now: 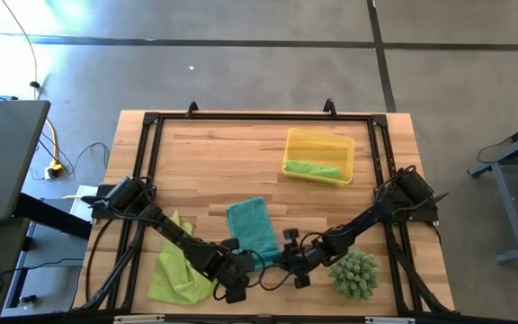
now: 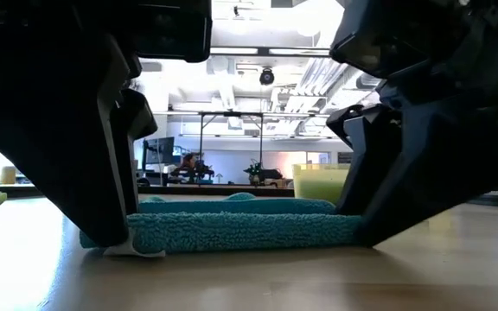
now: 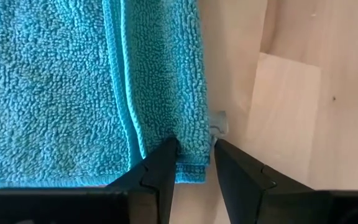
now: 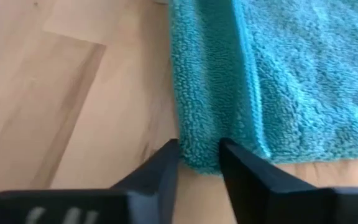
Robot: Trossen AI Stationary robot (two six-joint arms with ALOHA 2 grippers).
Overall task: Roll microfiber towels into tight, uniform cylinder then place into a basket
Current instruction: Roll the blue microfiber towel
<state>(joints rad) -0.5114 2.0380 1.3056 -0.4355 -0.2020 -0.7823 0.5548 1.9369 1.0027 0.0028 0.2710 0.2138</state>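
Note:
The teal microfiber towel lies flat on the table near its front edge, with its near edge turned over into a narrow fold. My left gripper is part open around the fold's left end, and my right gripper is closing on its right end. A lime-green towel lies crumpled at the front left. The yellow basket stands at the far right and holds a rolled lime-green towel. My left gripper has the left end of the folded-over near edge between its two part-open fingers, several layers thick. The fingers slant down from the near side, and a white label shows beside them. The fold rests on the table. My right gripper is closing on the right end of the same fold with its two fingers, slanting down from the near side. The fold lies on the table there, and the rest of the towel lies spread out flat beyond it.
A spiky green ball-shaped plant sits at the front right, close beside my right arm. A black frame runs around the table. Bare wood lies between the teal towel and the basket.

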